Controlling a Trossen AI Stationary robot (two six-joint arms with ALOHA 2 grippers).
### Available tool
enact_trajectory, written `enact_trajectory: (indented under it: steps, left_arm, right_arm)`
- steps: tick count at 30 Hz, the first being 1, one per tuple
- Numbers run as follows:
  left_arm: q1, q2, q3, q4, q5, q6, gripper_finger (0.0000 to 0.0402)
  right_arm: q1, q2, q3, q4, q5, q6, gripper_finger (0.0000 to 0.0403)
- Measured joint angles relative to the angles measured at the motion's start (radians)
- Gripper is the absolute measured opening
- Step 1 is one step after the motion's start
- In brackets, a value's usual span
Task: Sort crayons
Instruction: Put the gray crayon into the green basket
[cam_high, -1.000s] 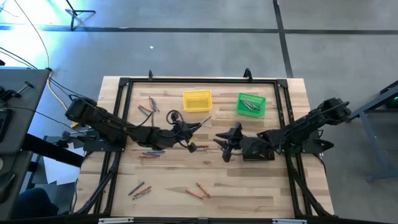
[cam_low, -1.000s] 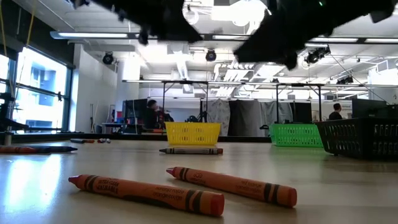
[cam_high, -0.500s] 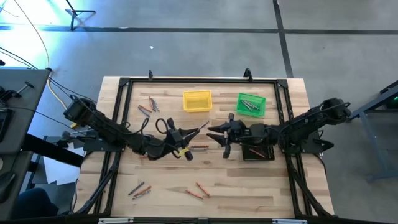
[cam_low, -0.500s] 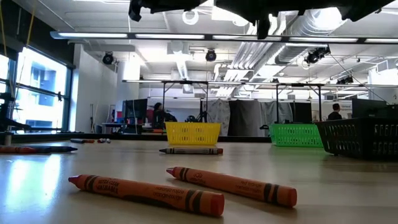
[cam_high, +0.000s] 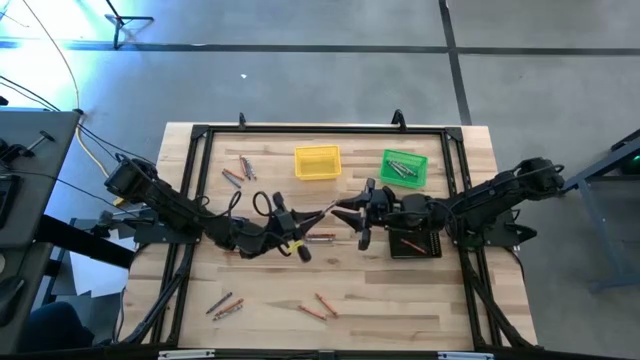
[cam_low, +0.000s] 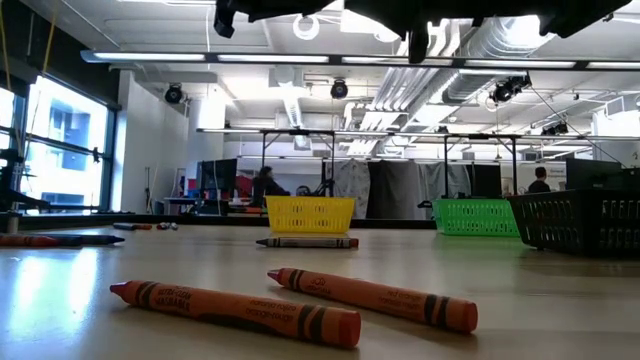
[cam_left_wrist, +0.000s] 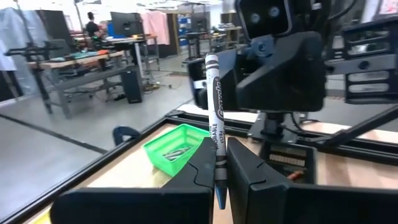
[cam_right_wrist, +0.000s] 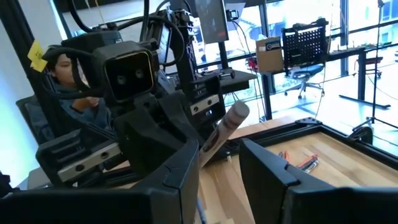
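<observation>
My left gripper (cam_high: 303, 222) is shut on a grey crayon (cam_left_wrist: 213, 106) above the table's middle. The crayon's free end (cam_right_wrist: 229, 118) points toward my right gripper (cam_high: 342, 212), which is open. The right gripper's two fingers (cam_right_wrist: 181, 168) stand on either side of that end; I cannot tell whether they touch it. Other crayons lie flat on the table: an orange-red pair near the front (cam_low: 235, 313), a grey one (cam_low: 307, 242) and some at the far left (cam_high: 238, 170). Several lie in the green bin (cam_high: 404, 168). My left gripper pinches the grey crayon between its two fingers (cam_left_wrist: 249, 171), on the wrapped shaft near its blue-grey tip end (cam_left_wrist: 216, 158). The crayon lies along the fingers and sticks out past them toward the table's right. It is lifted clear of the table.
A yellow bin (cam_high: 317, 162) and the green bin stand at the back middle. A black bin (cam_high: 413, 243) with an orange-red crayon sits under my right arm. More crayons lie at the front left (cam_high: 225, 305), the front middle (cam_high: 318, 306) and under the grippers (cam_high: 320, 237).
Both grippers have risen higher above the table. My right gripper has gone toward the table's left, up to the left gripper, and its open fingers now stand around the crayon's free end. My left gripper has drawn back a little toward the near left, still holding the crayon.
</observation>
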Motion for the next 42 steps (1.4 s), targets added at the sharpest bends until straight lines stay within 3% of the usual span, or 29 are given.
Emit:
enact_trajectory:
  steps: [21,24,29,39,42]
  left_arm:
    - [0.036,0.0,0.0,0.007,0.083,0.0,0.0001]
    - [0.036,0.0,0.0,0.007,0.082,0.001,0.0001]
    - [0.037,0.001,0.0,0.003,0.078,0.003,0.0001]
    - [0.037,0.001,0.0,0.005,0.066,0.004,0.0011]
    - [0.036,0.001,0.0,0.01,0.073,0.046,0.003]
  right_arm:
    - [-0.032,0.0,0.0,0.059,0.002,0.004,0.0108]
    - [-0.032,0.0,0.0,0.061,0.005,0.004,0.0086]
    - [-0.031,0.0,0.002,0.067,-0.004,0.007,0.0015]
    - [-0.038,0.0,0.002,0.061,0.004,0.03,0.0005]
    - [-0.065,-0.019,0.002,-0.018,0.088,0.023,0.0005]
